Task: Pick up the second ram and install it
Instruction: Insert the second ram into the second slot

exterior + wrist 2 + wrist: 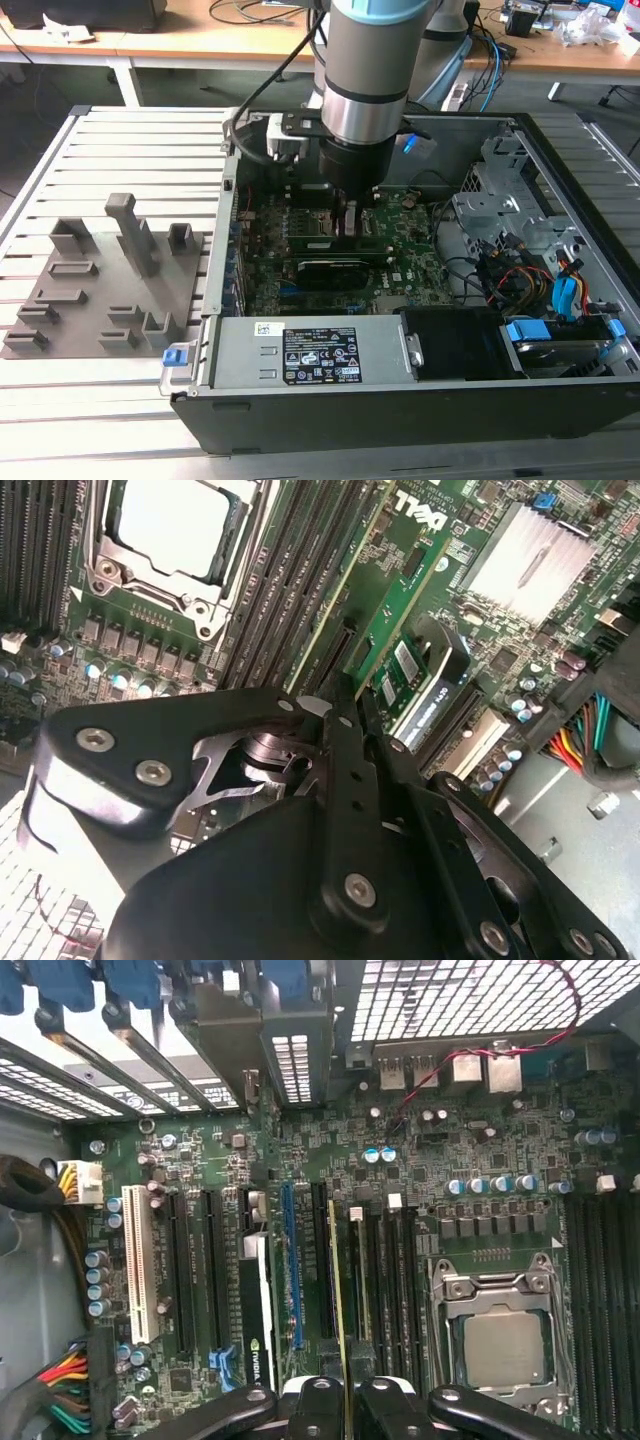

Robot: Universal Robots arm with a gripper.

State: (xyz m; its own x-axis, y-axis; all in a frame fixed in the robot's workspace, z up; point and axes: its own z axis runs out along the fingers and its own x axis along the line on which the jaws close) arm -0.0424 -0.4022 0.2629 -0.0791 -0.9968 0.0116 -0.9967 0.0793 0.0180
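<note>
While the gray fixture block point(105, 290) sits at the left of the exterior view on the slatted table point(120, 140), the arm reaches down into the open computer case point(400, 390) at center frame. There the gripper point(348, 222) is clamped on the second ram point(339, 1290), held on edge over the motherboard point(480, 1160), beside the processor socket point(503, 1345).

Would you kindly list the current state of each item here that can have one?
Ram: on edge over the motherboard's slots, gripped near its middle.
Gripper: shut on the ram, down inside the case.
CPU socket: holds a chip, no cooler on it.
Case: lying flat, side open.
Fixture block: on the table beside the case, its slots bare.
</note>
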